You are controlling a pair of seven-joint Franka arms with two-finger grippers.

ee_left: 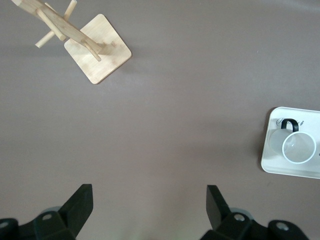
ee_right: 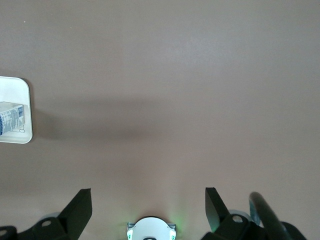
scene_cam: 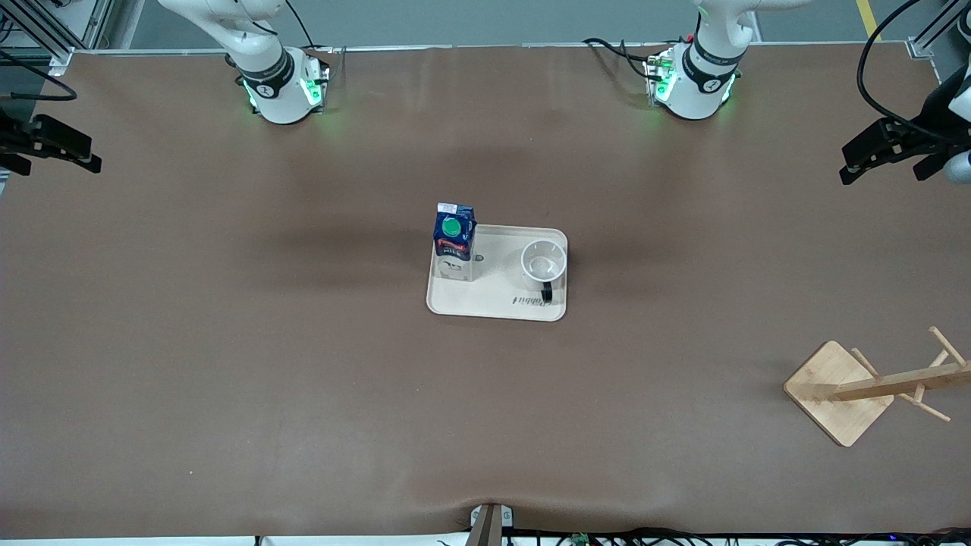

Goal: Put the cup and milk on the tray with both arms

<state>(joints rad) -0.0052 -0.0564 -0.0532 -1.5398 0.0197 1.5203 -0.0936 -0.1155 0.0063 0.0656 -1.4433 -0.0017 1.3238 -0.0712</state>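
Observation:
The cream tray (scene_cam: 497, 303) lies at the table's middle. The blue milk carton (scene_cam: 454, 239) with a green cap stands upright on the tray's end toward the right arm. The white cup (scene_cam: 543, 264) stands upright on the end toward the left arm, its black handle pointing toward the front camera. My left gripper (scene_cam: 880, 168) is open and empty, high over the left arm's end of the table. My right gripper (scene_cam: 62, 165) is open and empty over the right arm's end. The left wrist view shows its open gripper (ee_left: 149, 200), the cup (ee_left: 298, 147) and tray (ee_left: 280, 167). The right wrist view shows its open gripper (ee_right: 148, 202), the milk (ee_right: 11, 116) and tray (ee_right: 22, 87).
A wooden rack (scene_cam: 842, 394) with pegs on a square base stands toward the left arm's end, nearer the front camera than the tray. It also shows in the left wrist view (ee_left: 97, 55). The right arm's green-lit base (ee_right: 150, 230) shows under its gripper.

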